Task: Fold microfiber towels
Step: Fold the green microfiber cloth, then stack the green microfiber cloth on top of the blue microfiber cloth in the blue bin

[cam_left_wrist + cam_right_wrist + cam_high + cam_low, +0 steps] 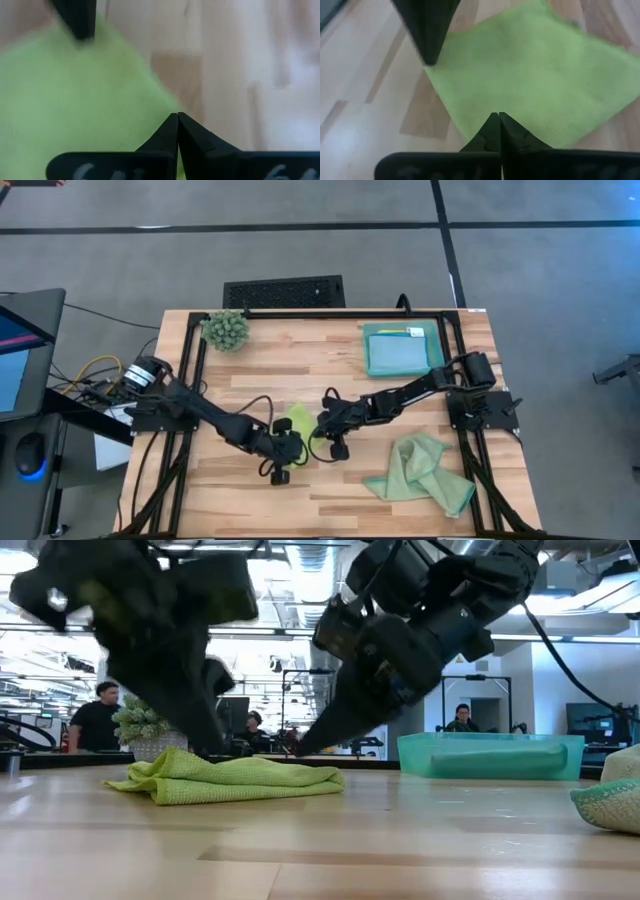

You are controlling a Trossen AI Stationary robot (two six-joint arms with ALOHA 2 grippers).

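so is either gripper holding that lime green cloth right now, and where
Both are shut at edges of the folded lime green microfiber towel: left gripper, right gripper. Whether fabric is pinched cannot be told.

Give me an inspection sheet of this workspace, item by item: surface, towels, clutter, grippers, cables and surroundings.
Surface: light wooden table in a black frame.
Job's things: lime green towel, folded, lying mid-table between the arms; pale sage green towel crumpled near the front right; light blue towel lying in the teal tray.
Clutter: small spiky plant at the back left.
Grippers: left gripper and right gripper both shut, tips down at the lime green towel's edge.
Cables: coloured wires beside the left arm's base, off the table.
Surroundings: people and desks behind the table.
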